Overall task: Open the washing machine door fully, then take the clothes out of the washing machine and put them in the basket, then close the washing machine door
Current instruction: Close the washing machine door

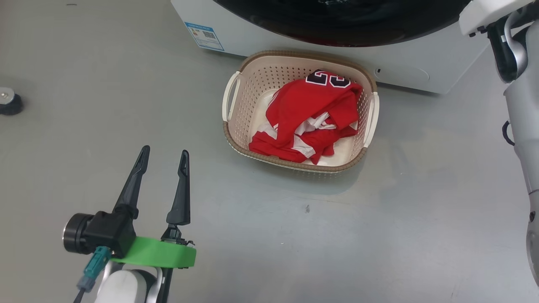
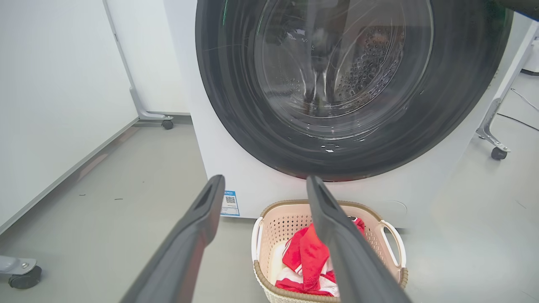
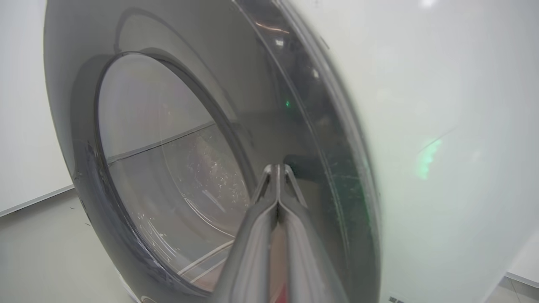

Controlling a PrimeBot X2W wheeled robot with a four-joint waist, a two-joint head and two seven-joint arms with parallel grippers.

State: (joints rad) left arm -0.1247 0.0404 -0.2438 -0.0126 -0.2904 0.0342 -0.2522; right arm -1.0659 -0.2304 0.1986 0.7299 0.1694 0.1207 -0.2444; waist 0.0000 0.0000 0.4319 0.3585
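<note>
The cream basket (image 1: 230, 139) stands on the floor right in front of the white washing machine (image 1: 269, 38), with the red clothes (image 1: 311, 109) piled inside, navy numbers on top. The washing machine door (image 2: 236, 105) lies against the machine's front, and steel drum shows through its glass. My left gripper (image 1: 165, 150) hovers open and empty over the floor, left of the basket (image 2: 263, 269) and pointing towards the machine (image 2: 261, 193). My right gripper (image 3: 277, 167) is shut with nothing in it, its tips at the door's glossy black rim (image 3: 332, 189), touching or nearly so.
My pale right arm (image 1: 522, 126) rises along the head view's right edge. A small black and silver castor (image 1: 8, 101) sits on the floor at far left. A white panel's castor (image 2: 167, 124) stands left of the machine, a castored frame leg (image 2: 499, 152) to its right.
</note>
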